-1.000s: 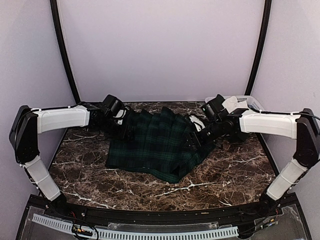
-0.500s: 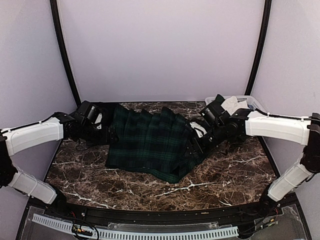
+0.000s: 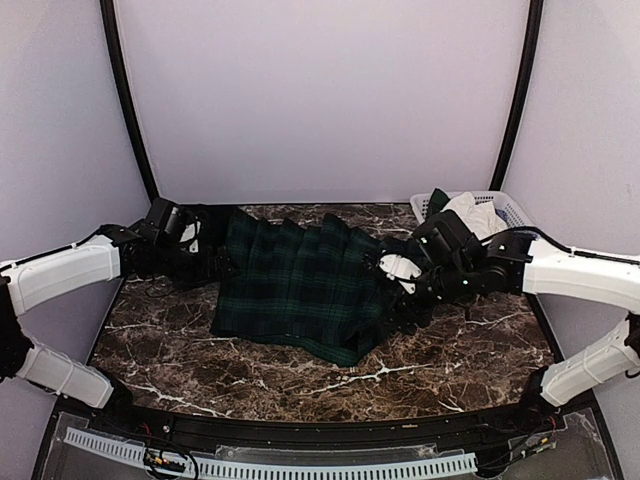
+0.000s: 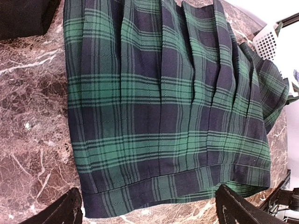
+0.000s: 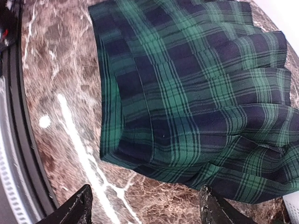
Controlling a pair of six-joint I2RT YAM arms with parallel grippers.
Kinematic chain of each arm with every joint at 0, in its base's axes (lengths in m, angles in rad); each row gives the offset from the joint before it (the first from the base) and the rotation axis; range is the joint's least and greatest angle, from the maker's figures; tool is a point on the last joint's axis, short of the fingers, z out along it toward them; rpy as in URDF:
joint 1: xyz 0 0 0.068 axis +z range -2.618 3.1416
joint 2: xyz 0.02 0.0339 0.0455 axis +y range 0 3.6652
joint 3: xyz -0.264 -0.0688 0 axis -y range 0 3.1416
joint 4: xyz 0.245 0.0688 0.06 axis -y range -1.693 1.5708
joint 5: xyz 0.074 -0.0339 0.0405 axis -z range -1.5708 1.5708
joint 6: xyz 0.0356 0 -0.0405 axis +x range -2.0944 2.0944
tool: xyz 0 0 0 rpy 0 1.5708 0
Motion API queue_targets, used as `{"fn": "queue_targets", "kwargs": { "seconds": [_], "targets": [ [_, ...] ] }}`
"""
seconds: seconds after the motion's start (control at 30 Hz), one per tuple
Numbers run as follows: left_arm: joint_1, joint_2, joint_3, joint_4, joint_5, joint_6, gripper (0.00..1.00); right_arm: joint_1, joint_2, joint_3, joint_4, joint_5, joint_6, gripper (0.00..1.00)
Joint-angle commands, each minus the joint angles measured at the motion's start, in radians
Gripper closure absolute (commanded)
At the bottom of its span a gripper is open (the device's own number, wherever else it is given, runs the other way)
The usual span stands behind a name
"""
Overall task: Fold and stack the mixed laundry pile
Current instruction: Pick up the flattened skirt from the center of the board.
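**A:** What have your grippers got?
**B:** Nothing. Your left gripper [image 4: 154,212] stands wide open at the left edge of the tartan skirt [image 3: 300,290]. Your right gripper [image 5: 148,207] is spread too, empty, at its right edge.
**A:** And the skirt?
**B:** Lying flat on the marble table [image 3: 450,350], pleats up.

A white slatted basket [image 3: 512,208] is set at the far right corner of a brown marbled tabletop [image 3: 470,350].

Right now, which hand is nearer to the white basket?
Right. The right hand is over the tartan skirt's right edge, on the white basket's side; the left hand is at the skirt's left edge, the whole skirt farther away.
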Motion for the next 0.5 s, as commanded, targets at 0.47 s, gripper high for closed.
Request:
{"fn": "queue_targets", "kwargs": {
  "seconds": [0.47],
  "targets": [
    [0.056,-0.038,-0.063,0.080,0.124,-0.020,0.01,0.018,0.237,-0.028,0.190,-0.026,-0.375,0.28]
  ]
}}
